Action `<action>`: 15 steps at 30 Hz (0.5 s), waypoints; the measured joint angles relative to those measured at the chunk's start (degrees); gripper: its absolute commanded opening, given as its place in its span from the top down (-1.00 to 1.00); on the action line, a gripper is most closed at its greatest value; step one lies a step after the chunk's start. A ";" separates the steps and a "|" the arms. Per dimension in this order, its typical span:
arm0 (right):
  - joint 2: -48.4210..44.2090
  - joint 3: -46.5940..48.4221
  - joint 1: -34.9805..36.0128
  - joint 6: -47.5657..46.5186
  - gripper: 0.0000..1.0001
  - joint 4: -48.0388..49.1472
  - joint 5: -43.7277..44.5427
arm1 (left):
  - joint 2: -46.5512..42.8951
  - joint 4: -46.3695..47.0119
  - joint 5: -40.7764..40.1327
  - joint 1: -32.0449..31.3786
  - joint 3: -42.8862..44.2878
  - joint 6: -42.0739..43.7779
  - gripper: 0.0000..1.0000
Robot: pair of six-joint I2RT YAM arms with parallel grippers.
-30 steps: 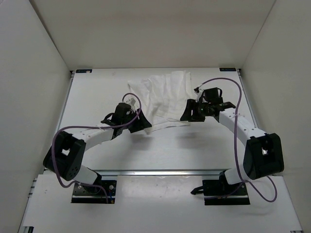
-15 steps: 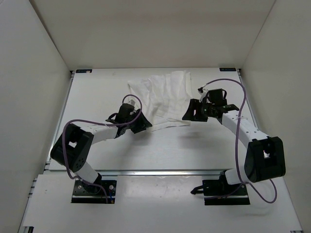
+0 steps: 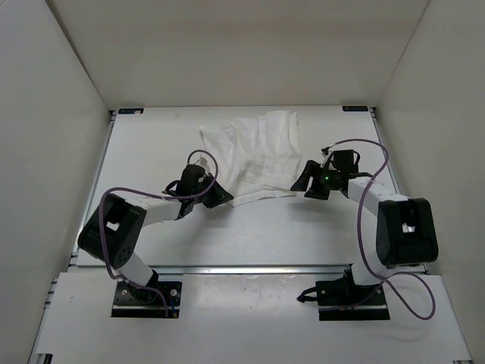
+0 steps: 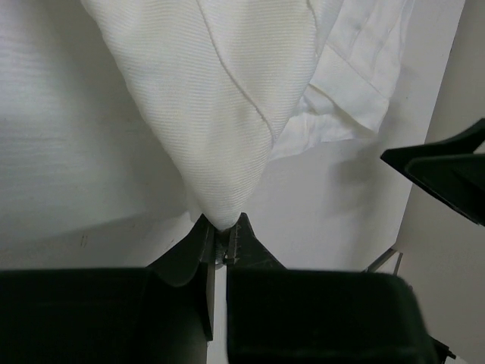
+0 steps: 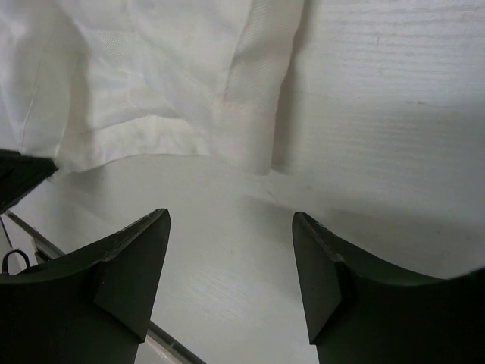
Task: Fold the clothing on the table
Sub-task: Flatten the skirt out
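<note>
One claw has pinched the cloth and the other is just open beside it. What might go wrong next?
The left gripper pinches only the very tip of one corner of the clothing, so the fabric might slip out when lifted. The right gripper is open, short of the hem; a one-sided pull could bunch the clothing.

clothing (image 4: 220, 98): thin ribbed white cloth, matt, wrinkly. table (image 5: 379, 91): smooth matt white (edge rail (image 3: 250, 268) bare metal).
</note>
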 measured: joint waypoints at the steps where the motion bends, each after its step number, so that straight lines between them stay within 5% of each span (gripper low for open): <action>1: 1.29 0.11 -0.11 0.46 -0.26 0.83 -0.13 | -0.50 0.42 0.52 0.33 -0.79 0.02 1.00; 8: 9.44 4.09 2.95 2.86 -0.26 1.14 1.88 | -3.52 1.07 2.14 1.95 -2.89 0.11 1.00; 15: 12.94 18.18 10.69 2.25 -0.11 -6.16 17.18 | -3.85 3.48 3.74 2.25 -4.46 -0.13 1.00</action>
